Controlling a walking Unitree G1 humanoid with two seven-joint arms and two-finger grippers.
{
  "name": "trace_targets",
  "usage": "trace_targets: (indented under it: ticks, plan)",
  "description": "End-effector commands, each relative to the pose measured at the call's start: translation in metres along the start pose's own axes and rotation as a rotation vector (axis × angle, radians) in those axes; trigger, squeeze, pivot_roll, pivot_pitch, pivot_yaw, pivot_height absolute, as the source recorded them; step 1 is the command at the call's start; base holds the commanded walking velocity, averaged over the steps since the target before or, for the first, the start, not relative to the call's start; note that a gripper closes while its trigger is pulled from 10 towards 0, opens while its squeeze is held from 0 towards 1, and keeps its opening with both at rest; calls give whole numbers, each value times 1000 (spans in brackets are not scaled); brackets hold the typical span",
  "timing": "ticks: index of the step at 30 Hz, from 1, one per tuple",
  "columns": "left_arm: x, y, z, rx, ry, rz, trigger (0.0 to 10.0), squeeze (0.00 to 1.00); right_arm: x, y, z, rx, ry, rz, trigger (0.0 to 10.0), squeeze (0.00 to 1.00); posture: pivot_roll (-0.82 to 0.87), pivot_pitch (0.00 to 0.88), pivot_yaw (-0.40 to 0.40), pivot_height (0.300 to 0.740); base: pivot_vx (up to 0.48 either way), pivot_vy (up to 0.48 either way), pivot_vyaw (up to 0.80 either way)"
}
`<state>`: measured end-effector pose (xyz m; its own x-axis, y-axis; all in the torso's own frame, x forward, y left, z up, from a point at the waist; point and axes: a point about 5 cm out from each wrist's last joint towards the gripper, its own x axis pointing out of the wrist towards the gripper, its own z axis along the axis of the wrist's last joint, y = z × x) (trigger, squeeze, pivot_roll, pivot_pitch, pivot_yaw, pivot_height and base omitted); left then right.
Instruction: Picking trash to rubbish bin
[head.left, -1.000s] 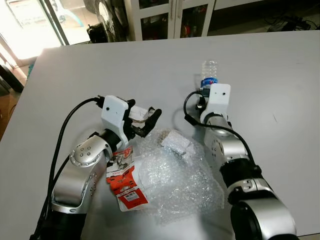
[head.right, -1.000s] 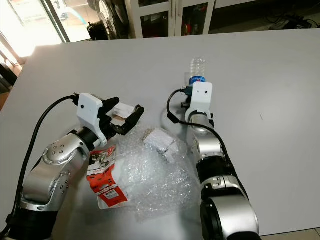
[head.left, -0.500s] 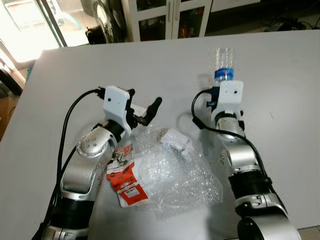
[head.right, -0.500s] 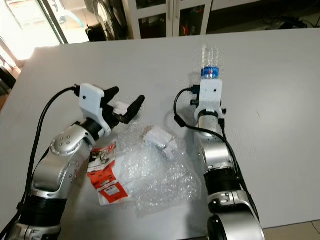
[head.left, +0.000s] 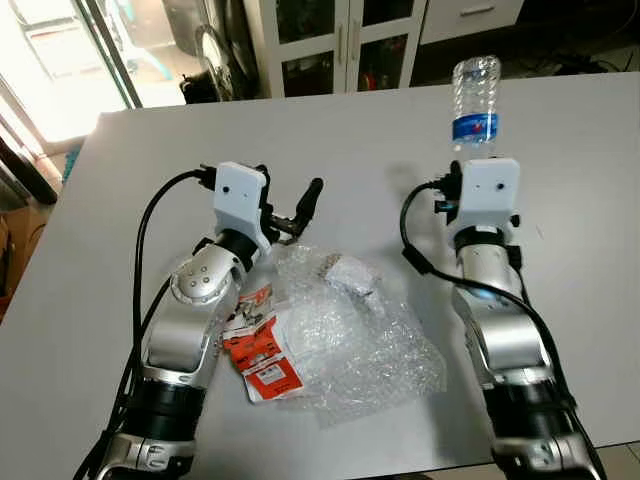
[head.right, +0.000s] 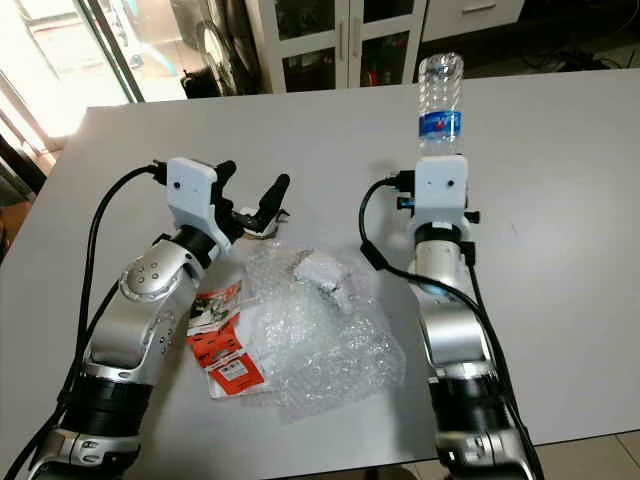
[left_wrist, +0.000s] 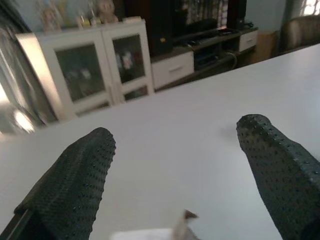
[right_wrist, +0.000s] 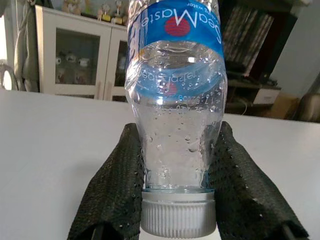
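Right gripper (right_wrist: 177, 200) clamps clear ribbed plastic bottle (head.left: 475, 102) near its cap, raised at 1 o'clock. Left gripper (left_wrist: 175, 180) spread wide, empty, at 11 o'clock. Crinkly bubble wrap (head.left: 350, 345) centre on white table (head.left: 130, 180); red card packet (head.left: 262, 365) at 8 o'clock of it.

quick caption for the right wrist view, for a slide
Right gripper clamps a clear plastic water bottle near its white cap, blue label above, over the white table.
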<state>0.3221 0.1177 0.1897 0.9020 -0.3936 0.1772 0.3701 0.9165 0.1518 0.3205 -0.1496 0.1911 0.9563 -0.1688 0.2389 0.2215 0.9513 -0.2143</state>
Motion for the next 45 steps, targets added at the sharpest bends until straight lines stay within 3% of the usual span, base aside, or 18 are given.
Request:
trace_targets:
  ticks: [1,7,15,45]
  plan:
    - [-6,-1,-5,39,10,15,10000,0,-5,-4,5,-17,-13,3,10000,0,8,62,54,740,0,0,0]
    - [-14,-4,-13,30,32,40,10000,0,-15,-16,4,-27,14,-20,10000,0,1,71,47,740,0,0,0]
    - [-15,-17,-14,-12,16,2,10000,0,-19,-16,4,-39,30,-4,10000,0,-4,73,39,740,0,-108,0]
    - [-12,-22,-12,-30,-2,-46,10000,0,-21,-15,11,-51,26,8,10000,0,-9,48,36,740,0,-480,0]
